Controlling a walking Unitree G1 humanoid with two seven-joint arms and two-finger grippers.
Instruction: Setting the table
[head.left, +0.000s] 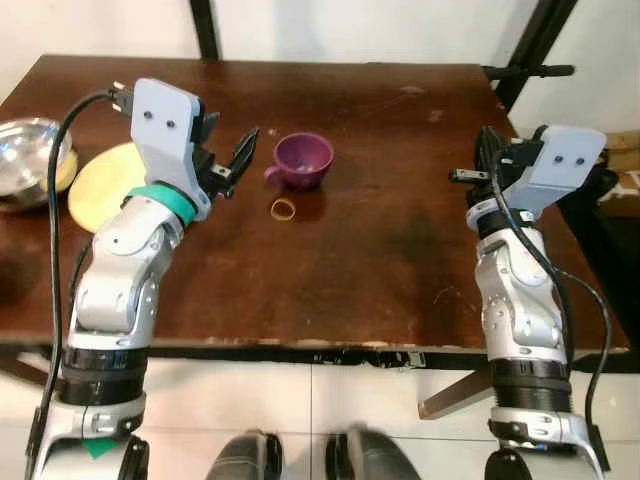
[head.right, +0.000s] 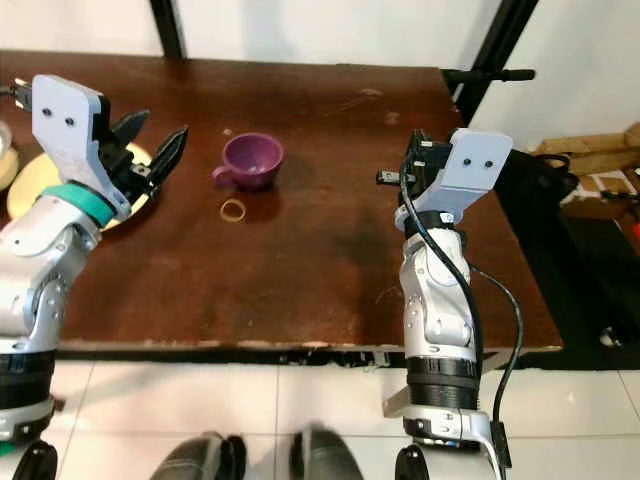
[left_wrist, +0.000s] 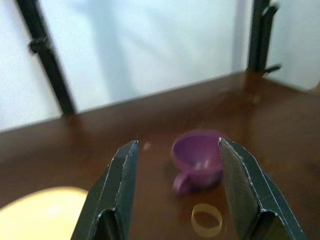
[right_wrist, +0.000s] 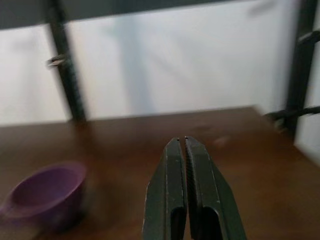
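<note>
The metal bowl (head.left: 28, 160) well out to the left of the left gripper (head.left: 238, 160) is cut off by the frame edge, its contents not discernible. The yellow plate (head.left: 100, 185) behind that gripper is partly hidden by the left arm. In the right wrist view the purple cup (right_wrist: 45, 197), off to the side of the right gripper (right_wrist: 185, 145), is blurred and cropped. The rubber band (left_wrist: 206, 219) is blurred in the left wrist view.
</note>
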